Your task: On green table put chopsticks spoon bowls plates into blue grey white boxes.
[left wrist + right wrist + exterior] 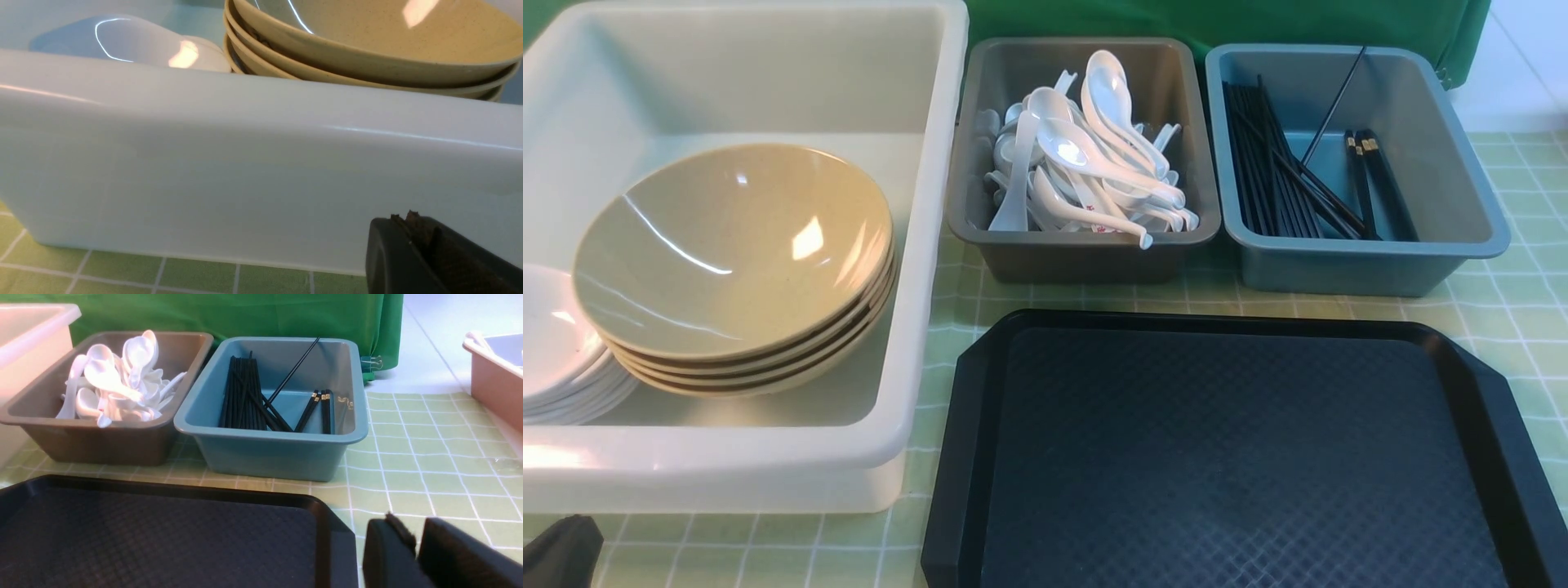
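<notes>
The sorting looks finished, judged from how things lie: the black tray (1241, 457) holds nothing, and every piece in view already sits in a box. Beyond the tray's far edge stand the grey box (1086, 245), heaped with white spoons (1086, 155), and beside it the blue box (1372, 245), where the black chopsticks (1274, 171) lie, one stick leaning up against the far wall. Left of the tray, the large white box (915, 245) carries a stack of tan bowls (735, 261) with white plates (556, 351) tucked against them. Nothing loose remains on the green checked tablecloth (1503, 310) near the tray. The left gripper (425, 253) sits low, just outside the white box's near wall, its jaws shut and empty. The right gripper (414, 555) rests by the tray's right corner, its jaws parted a little with nothing between them. A pinkish tub (494, 371) stands well off beyond that corner, clear of any path.
</notes>
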